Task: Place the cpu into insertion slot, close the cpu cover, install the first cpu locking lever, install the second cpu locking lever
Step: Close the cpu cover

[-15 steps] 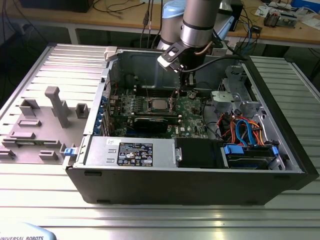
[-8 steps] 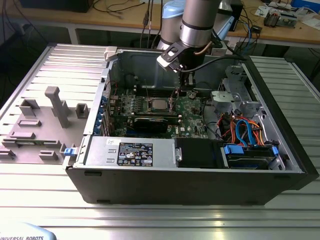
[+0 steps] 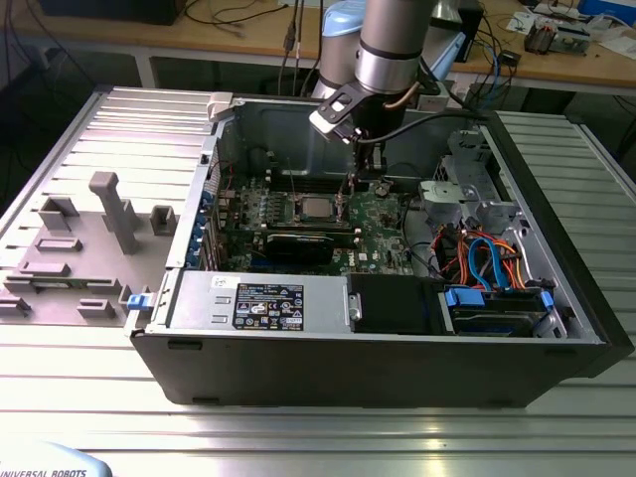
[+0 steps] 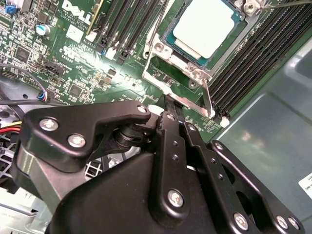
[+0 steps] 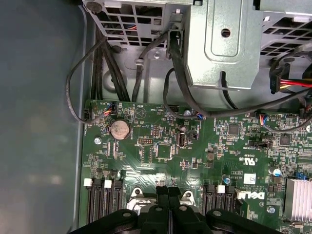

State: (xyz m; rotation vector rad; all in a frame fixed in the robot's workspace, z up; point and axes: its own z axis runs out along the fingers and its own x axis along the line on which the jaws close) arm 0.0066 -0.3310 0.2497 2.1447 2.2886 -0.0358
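we see the pincer (image 4: 170, 106) pressed together on nothing, tips just beside the rim of the insertion slot (image 4: 168, 80). the cpu (image 4: 207, 27) sits in it straight ahead of the tips, the cpu cover (image 4: 231, 48) standing open beside it. a thin locking lever (image 4: 208, 97) runs lengthwise toward the pincer. the exterior view adds the arm (image 3: 388, 50) upright over the motherboard (image 3: 383, 224).
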